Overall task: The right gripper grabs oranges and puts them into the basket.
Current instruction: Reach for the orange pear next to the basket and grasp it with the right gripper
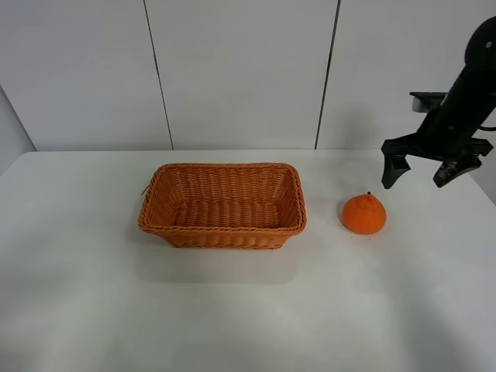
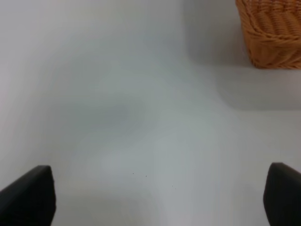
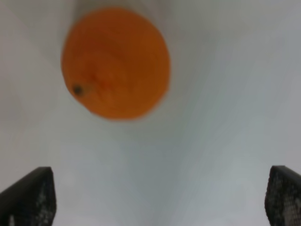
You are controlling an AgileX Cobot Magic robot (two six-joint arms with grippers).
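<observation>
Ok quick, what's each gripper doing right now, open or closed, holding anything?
Left gripper: open, holding nothing.
Right gripper: open, empty, not touching the orange.

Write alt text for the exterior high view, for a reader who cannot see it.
An orange sits on a white table just right of an empty wicker basket, not touching it. The right tool, open and holding nothing, hangs above the table, up and to the right of the orange.
</observation>
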